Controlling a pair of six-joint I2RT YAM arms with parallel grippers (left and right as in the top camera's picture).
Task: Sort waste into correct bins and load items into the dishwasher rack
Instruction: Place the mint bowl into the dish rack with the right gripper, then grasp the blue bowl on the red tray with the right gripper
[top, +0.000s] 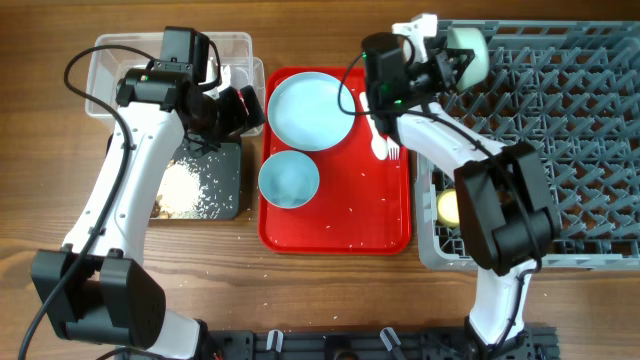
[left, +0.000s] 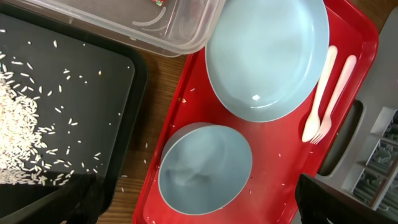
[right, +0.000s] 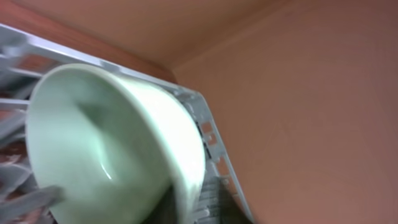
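pale green bowl, glossy and tipped on edge, being released by right claw over rack.

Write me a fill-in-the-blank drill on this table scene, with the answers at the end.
1. The serving tray holding the plate is ____.
2. The rice lies in a shallow bin coloured ____.
3. The right gripper releases the green bowl from its jaws over the corner of the grey ____.
Missing words: red; black; rack.
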